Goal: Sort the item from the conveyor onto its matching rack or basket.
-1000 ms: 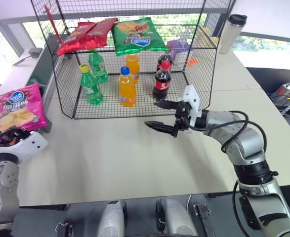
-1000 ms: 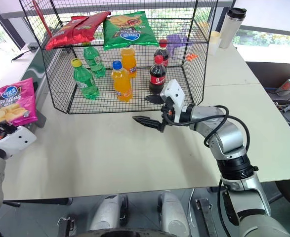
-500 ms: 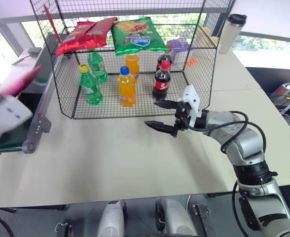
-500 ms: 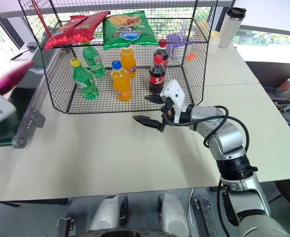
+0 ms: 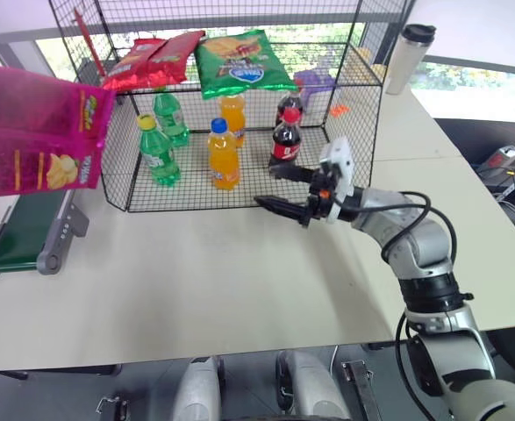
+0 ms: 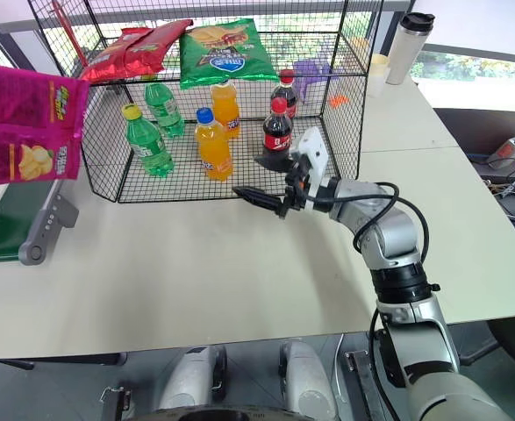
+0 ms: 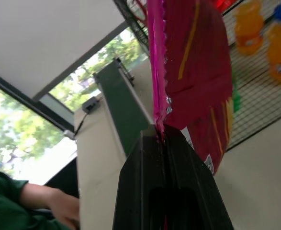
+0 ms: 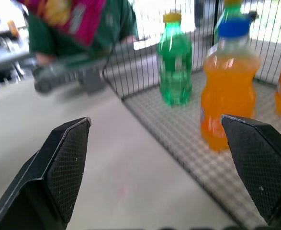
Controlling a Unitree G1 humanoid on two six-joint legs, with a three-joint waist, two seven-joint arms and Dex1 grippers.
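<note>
**A:** ok so what's nearest? The right gripper (image 5: 285,188) sits out over the white table (image 5: 239,281), pointing across toward the robot's left, just in front of the cage's open side. Its two black fingers are spread wide with nothing between them.

**B:** yep, and in its wrist view you look straight between those fingers (image 8: 66,163) at an orange soda bottle (image 8: 225,81) and a green bottle (image 8: 175,60) standing on the wire floor.

**A:** and the pink crisp bag (image 5: 38,132)?

**B:** up in the air on the robot's left side, above the near end of the conveyor (image 5: 29,232) and not touching it. The left gripper (image 7: 162,143) is clamped tight on the bag's crimped edge, fingers pressed together with the seam pinched between them. The bag stands edge-on above the fingers in that wrist shot.

**A:** then the black wire cage (image 5: 362,96) behind. Floor has green, orange and cola bottles (image 5: 284,140). The shelf above holds red bags (image 5: 147,60) and a green crisp bag (image 5: 242,61).

**B:** farther back, a steel travel mug (image 5: 409,57) stands on the table beside the cage's right side. Also a person's hand and green sleeve (image 7: 6,203) are next to the conveyor in the left wrist view.
</note>
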